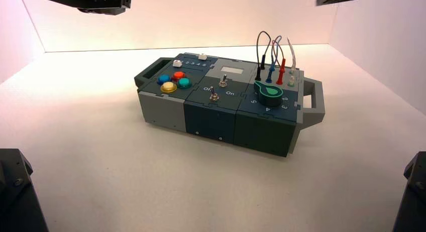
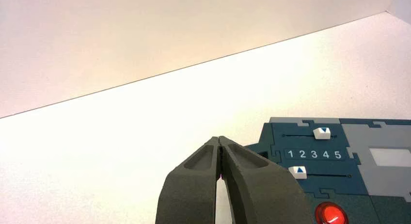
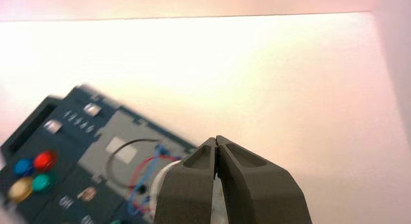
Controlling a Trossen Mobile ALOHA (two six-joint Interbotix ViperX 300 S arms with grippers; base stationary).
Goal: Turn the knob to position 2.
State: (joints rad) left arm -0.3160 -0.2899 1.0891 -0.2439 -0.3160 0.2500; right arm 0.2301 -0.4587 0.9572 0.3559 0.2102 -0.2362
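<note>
The knob (image 1: 271, 90), a dark dial with a green teardrop pointer, sits on the right end of the blue-grey box (image 1: 211, 116). An arc of pale digits curves round its near side, with position 2 (image 1: 285, 99) at the right of it. Both arms hang high above the far side of the box. My left gripper (image 2: 220, 139) is shut on nothing, over the table beside the slider end of the box. My right gripper (image 3: 216, 139) is also shut and empty, above the wire end. The bottom edge cuts off the knob in the right wrist view.
Coloured wires (image 1: 274, 56) stand plugged in just behind the knob. Two toggle switches (image 1: 214, 95) sit mid-box, with several round coloured buttons (image 1: 173, 82) and two white sliders (image 2: 322, 133) at the left end. Grey handles (image 1: 314, 101) stick out at both ends. White walls enclose the table.
</note>
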